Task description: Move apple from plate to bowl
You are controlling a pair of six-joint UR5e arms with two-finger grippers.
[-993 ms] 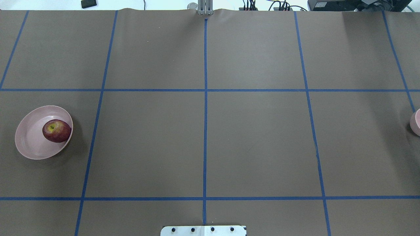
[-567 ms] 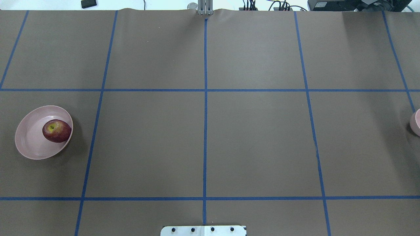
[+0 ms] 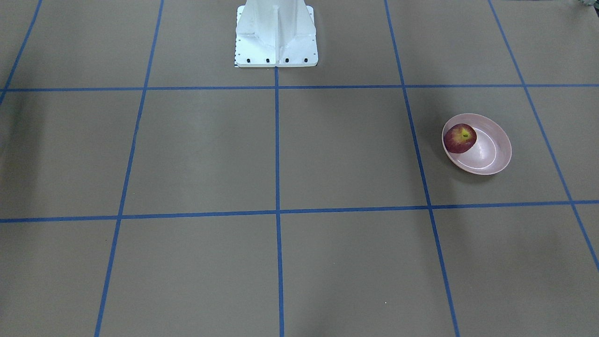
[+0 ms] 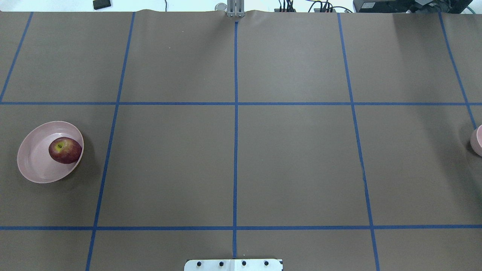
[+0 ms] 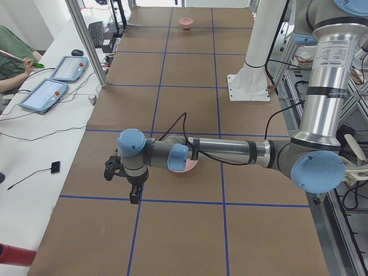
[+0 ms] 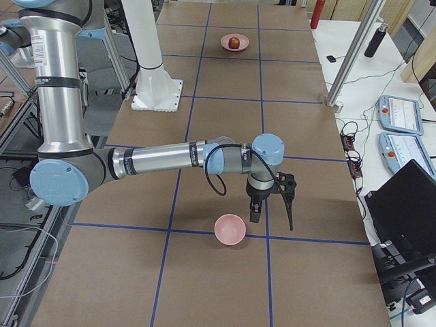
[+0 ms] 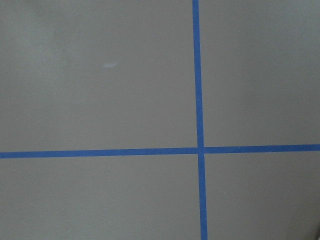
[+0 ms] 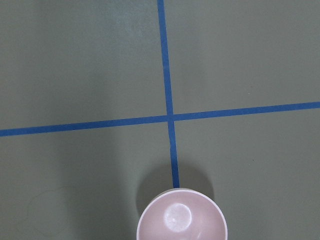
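Note:
The red apple (image 4: 65,150) lies in the pale-pink plate (image 4: 34,167) at the table's left; both also show in the front view, apple (image 3: 460,138) and plate (image 3: 493,152). The small pink bowl (image 4: 477,141) sits at the right edge and shows in the right wrist view (image 8: 182,220). My left gripper (image 5: 122,184) shows only in the exterior left view, raised beside the plate (image 5: 188,167). My right gripper (image 6: 271,216) shows only in the exterior right view, raised just beyond the bowl (image 6: 230,229). I cannot tell whether either is open. The left wrist view shows only tape lines.
The robot's white base pedestal (image 3: 275,32) stands at the table's near-robot edge. Blue tape lines (image 4: 235,150) grid the brown table. Operator tablets (image 5: 57,75) and a laptop (image 6: 409,204) sit on the side bench. A person's arm (image 5: 11,63) is at that bench.

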